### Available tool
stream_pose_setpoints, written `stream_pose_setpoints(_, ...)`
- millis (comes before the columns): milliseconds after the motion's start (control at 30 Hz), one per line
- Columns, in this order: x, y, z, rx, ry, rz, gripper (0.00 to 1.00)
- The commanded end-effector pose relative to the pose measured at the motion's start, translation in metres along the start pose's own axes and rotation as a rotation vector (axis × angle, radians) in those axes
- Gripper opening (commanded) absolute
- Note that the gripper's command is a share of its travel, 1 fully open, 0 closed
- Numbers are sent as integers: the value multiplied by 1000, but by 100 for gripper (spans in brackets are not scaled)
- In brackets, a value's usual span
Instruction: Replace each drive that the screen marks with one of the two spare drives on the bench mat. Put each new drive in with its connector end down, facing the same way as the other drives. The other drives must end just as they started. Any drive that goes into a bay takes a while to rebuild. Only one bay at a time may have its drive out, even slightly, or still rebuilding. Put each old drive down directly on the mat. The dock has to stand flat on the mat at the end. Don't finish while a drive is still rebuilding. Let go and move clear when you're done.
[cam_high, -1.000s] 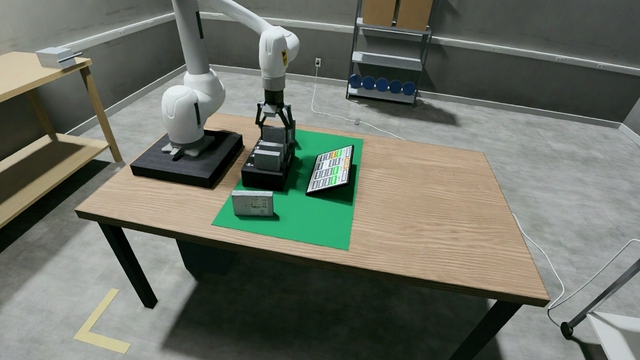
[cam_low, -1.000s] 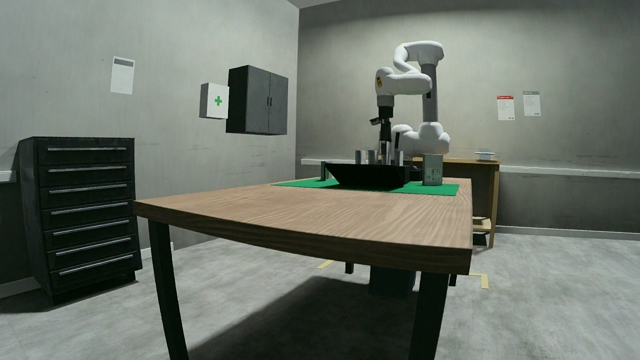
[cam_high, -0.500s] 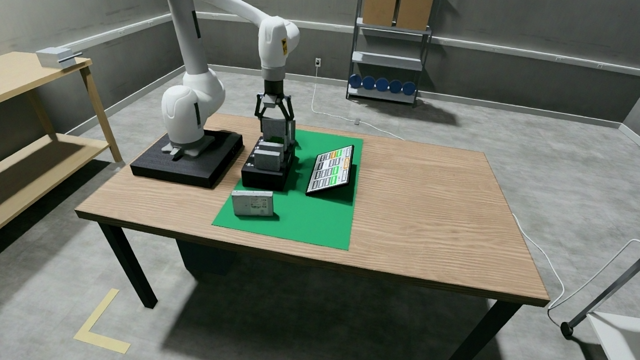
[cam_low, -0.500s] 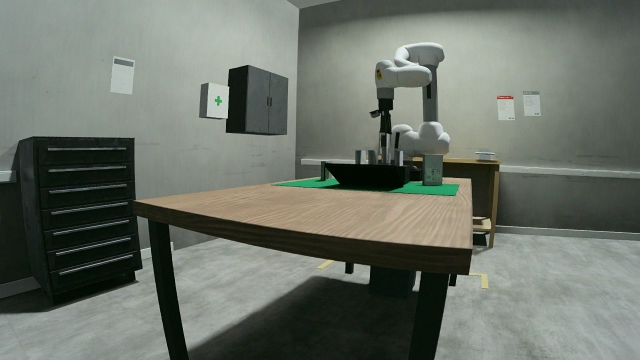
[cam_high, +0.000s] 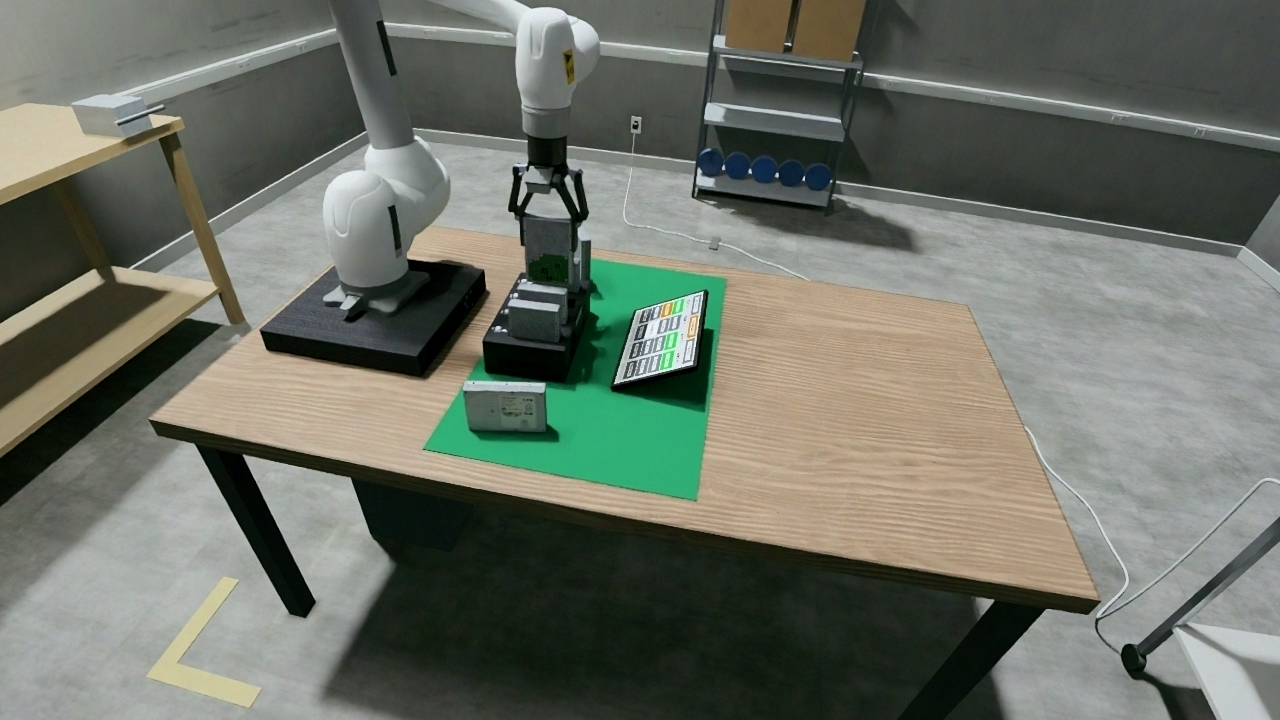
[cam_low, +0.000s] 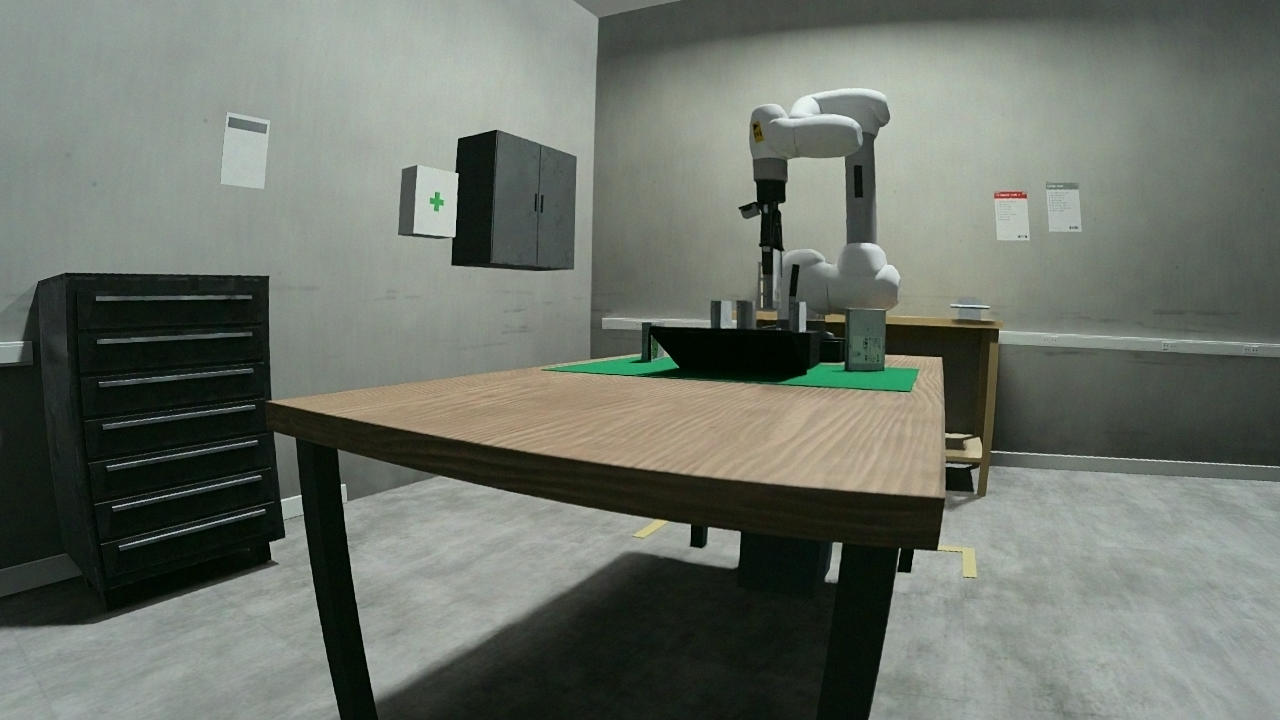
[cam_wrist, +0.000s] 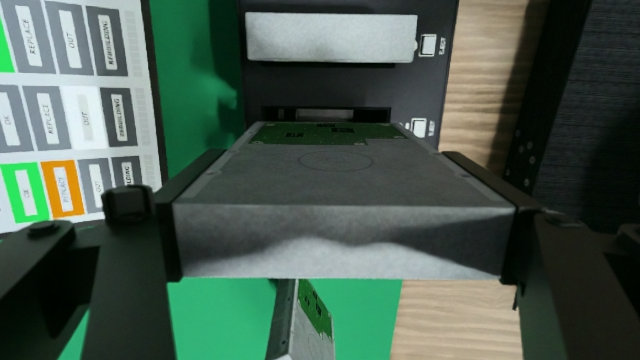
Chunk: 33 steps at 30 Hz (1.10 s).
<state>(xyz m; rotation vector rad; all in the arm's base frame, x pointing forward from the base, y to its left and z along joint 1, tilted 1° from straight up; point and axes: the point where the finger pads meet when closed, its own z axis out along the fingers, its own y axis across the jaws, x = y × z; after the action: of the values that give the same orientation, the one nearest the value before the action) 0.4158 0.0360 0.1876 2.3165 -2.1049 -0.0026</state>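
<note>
- Wrist view: gripper (cam_high: 548, 219) (cam_low: 768, 268) (cam_wrist: 333, 176) pinches a drive (cam_high: 548, 243) (cam_wrist: 342, 185) by its narrow edges, above the dock (cam_high: 529, 356) (cam_wrist: 350, 82).
- Likely rigid, fairly heavy, smooth; grip high, sparing its circuit board.

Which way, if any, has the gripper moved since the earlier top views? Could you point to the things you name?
Yes: the gripper (cam_high: 548, 234) (cam_low: 768, 277) (cam_wrist: 333, 176) has risen, higher above the dock (cam_high: 528, 356) (cam_wrist: 345, 85).
</note>
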Motion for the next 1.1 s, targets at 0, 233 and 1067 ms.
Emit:
stream_pose_setpoints(0, 0, 0, -7, 1, 0, 0, 10)
stream_pose_setpoints(233, 0, 0, -24, 1, 0, 0, 10)
stream_pose_setpoints(1067, 0, 0, -42, 1, 0, 0, 10)
